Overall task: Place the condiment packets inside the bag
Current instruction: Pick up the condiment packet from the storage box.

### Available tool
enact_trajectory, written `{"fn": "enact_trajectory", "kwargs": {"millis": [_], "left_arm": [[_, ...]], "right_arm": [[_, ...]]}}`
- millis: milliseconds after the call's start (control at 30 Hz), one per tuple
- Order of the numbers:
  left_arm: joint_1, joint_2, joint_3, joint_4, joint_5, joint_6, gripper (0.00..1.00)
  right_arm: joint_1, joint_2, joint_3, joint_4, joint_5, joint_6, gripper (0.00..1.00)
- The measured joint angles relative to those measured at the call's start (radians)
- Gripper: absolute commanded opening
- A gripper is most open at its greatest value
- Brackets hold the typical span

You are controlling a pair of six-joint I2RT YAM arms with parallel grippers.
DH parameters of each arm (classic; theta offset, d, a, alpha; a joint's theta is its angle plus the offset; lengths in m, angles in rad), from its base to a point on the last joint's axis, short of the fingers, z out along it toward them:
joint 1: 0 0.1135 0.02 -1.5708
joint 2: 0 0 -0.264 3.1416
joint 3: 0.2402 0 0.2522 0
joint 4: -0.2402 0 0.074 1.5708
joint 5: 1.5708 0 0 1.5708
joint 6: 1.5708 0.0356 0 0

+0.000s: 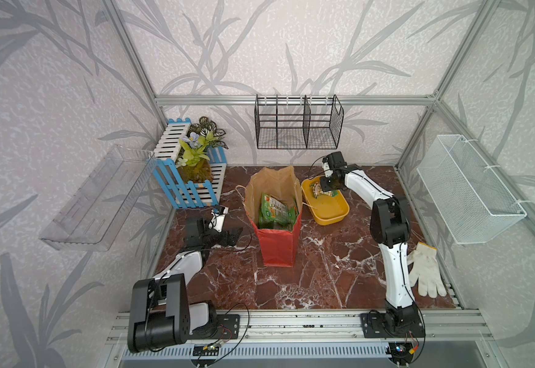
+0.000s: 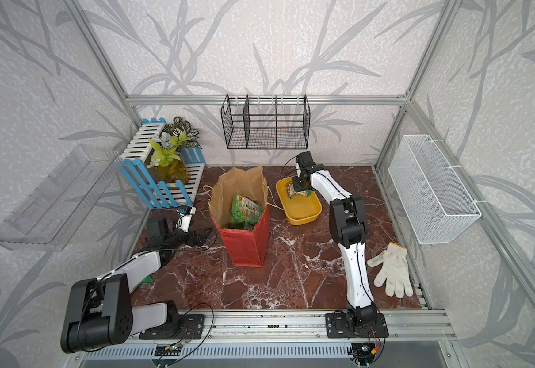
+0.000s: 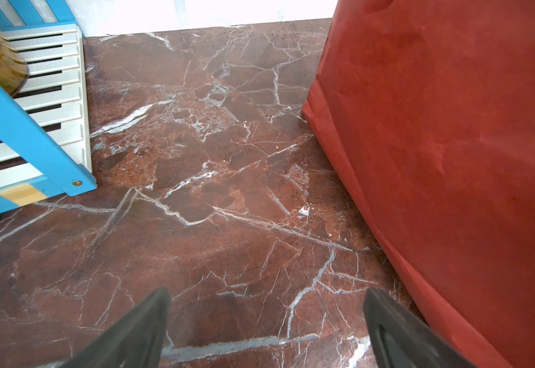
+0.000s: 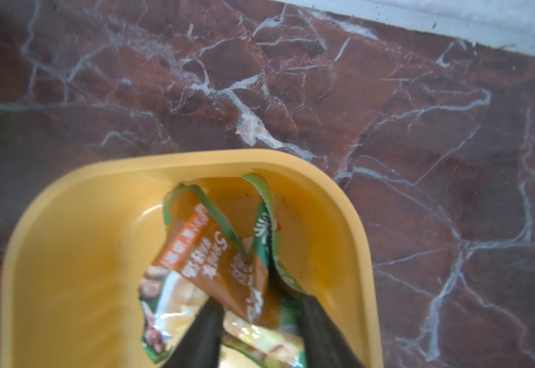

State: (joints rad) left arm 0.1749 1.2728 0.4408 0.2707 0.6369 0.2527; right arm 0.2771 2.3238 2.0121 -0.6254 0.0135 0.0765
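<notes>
The tall red bag (image 1: 278,245) (image 2: 247,247) stands open in the middle of the table, with several green condiment packets (image 1: 275,212) (image 2: 243,212) inside it. Another condiment packet (image 4: 215,255) lies buckled in the yellow tray (image 1: 331,212) (image 4: 78,242) to the right of the bag. My right gripper (image 1: 326,190) (image 2: 301,191) (image 4: 258,302) reaches down into the tray, closing on that packet, which folds up between the fingers. My left gripper (image 1: 237,234) (image 2: 207,234) (image 3: 266,293) hovers low and open beside the bag's left wall (image 3: 450,159), holding nothing.
A blue and white planter fence (image 1: 189,178) (image 3: 36,127) stands at the back left. A white glove (image 1: 425,274) lies at the right edge. A black wire rack (image 1: 298,124), a white mesh basket (image 1: 470,191) and a clear shelf (image 1: 100,197) hang on the walls.
</notes>
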Motion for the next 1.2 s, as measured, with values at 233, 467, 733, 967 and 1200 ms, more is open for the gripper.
{"fn": "enact_trajectory", "kwargs": {"millis": [233, 467, 733, 967, 1200], "left_arm": [[0.0, 0.0, 0.0, 0.0, 0.0, 0.0, 0.99], [0.0, 0.0, 0.0, 0.0, 0.0, 0.0, 0.99], [0.0, 0.0, 0.0, 0.0, 0.0, 0.0, 0.99], [0.0, -0.005, 0.0, 0.0, 0.0, 0.0, 0.99], [0.0, -0.011, 0.0, -0.001, 0.001, -0.002, 0.99]], "right_arm": [[-0.001, -0.031, -0.101, 0.052, -0.014, 0.009, 0.05], [0.0, -0.199, -0.29, 0.135, -0.035, 0.036, 0.0], [-0.001, -0.455, -0.471, 0.258, -0.073, 0.091, 0.0], [0.004, -0.68, -0.627, 0.326, -0.125, 0.142, 0.0], [0.107, -0.914, -0.7, 0.345, -0.11, 0.143, 0.0]]}}
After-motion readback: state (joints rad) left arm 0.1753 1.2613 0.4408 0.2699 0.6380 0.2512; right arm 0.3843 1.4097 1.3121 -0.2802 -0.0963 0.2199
